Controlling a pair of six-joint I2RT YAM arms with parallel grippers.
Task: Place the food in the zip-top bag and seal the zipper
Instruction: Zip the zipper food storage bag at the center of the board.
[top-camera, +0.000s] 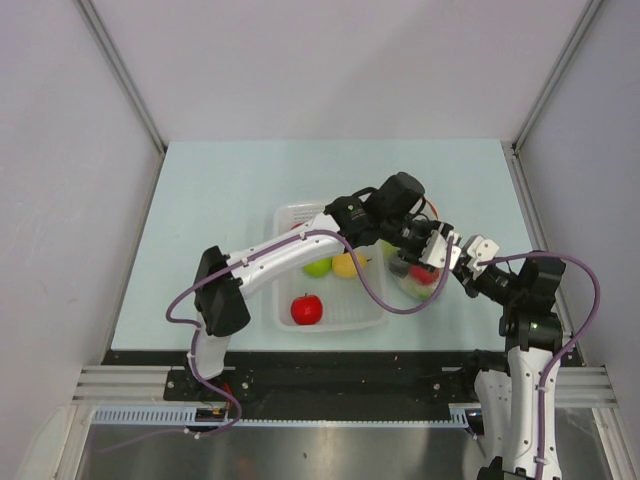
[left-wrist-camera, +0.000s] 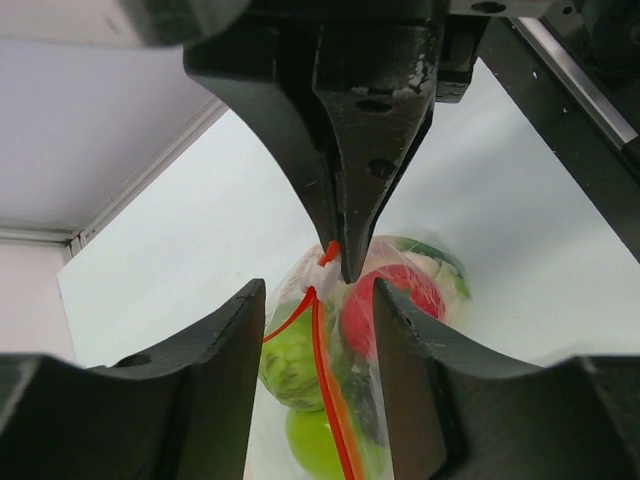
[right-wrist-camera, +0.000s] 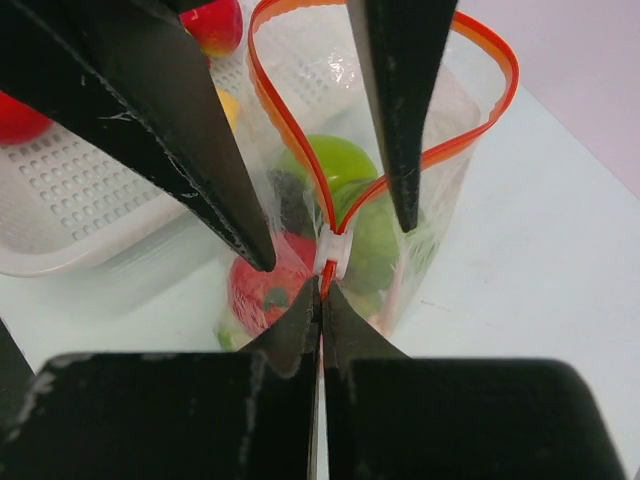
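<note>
Right gripper (right-wrist-camera: 321, 295): jaws together, clamped on the zipper (left-wrist-camera: 322, 375) at one end of the bag mouth, w/ a pale tab just ahead of the tips. Judged purpose: anchor that end so the strip is taut for a closing pass.
Left gripper (left-wrist-camera: 318, 295): jaws apart, one finger each side of the strip, just beyond the right gripper's tips. Nothing is pinched. Judged pos.: ready for squeeze-and-slide along the strip.
Zipper state: joined only at the clamp. Past it the two halves spread into an open loop btwn and beyond the left jaws, so the mouth is not sealed.
Zip-top bag (right-wrist-camera: 435, 215): hangs below both sets of jaws, mouth up (apparently held up by the clamp, since thin film would likely slump).
Food in bag: green fruit (right-wrist-camera: 345, 160), red fruit (right-wrist-camera: 262, 290) and dark lump (right-wrist-camera: 290, 205), all below the jaws and clear of the strip.
Basket (right-wrist-camera: 90, 190): just beside the bag, on the left arm's side and apart from both jaws.
Food in basket: red apple (top-camera: 306, 309), green ball (top-camera: 317, 266) and lemon (top-camera: 347, 264), so loading looks incomplete.
Step (judged): sealing setup, w/ closure not yet made.
Next move needs: left jaws closing squarely on both halves, then travel away from the clamp.
Risk: the halves misalign, or film bunches btwn the fingers.
</note>
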